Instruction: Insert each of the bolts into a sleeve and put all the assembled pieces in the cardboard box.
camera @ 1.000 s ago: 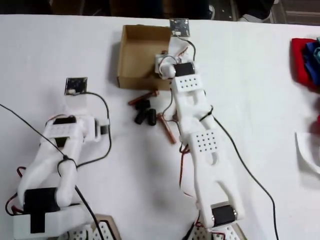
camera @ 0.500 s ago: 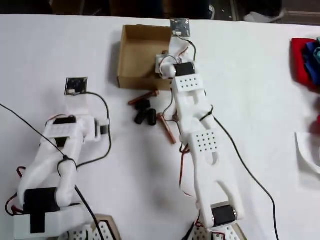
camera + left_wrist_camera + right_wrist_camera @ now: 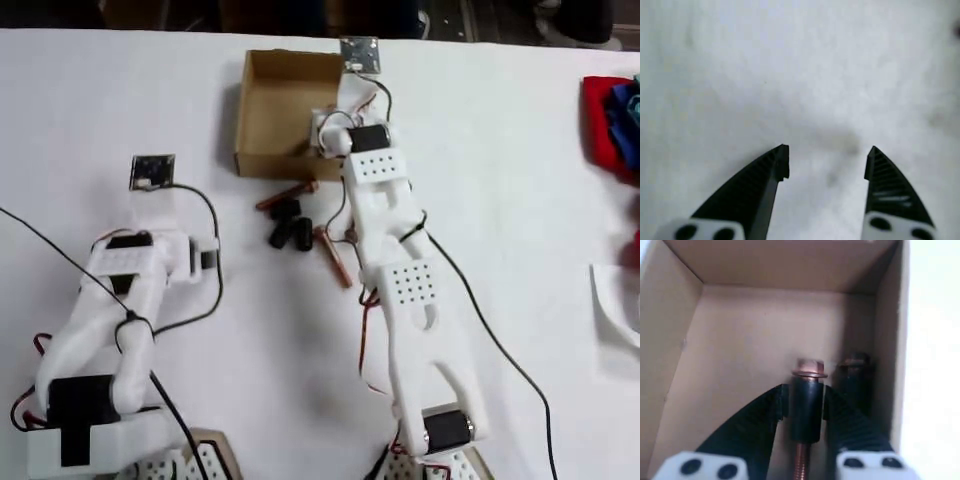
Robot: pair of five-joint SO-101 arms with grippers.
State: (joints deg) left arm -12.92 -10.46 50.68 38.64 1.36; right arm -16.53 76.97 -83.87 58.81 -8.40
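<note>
Sleeve (image 3: 805,416) clamped in right hand (image 3: 805,401) is near cardboard box (image 3: 887,330) wall.

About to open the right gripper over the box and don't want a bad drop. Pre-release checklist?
1. Right gripper shut on held piece: ok.
2. Bolt seated through its sleeve, head on top: ok.
3. Held piece inside cardboard box walls: ok.
4. Gap to second piece by the box wall: cannot tell.
5. Left gripper open over bare table, out of the way: ok.
6. All parts assembled: not ok; loose bolt, another bolt and sleeves lie on the table.
</note>
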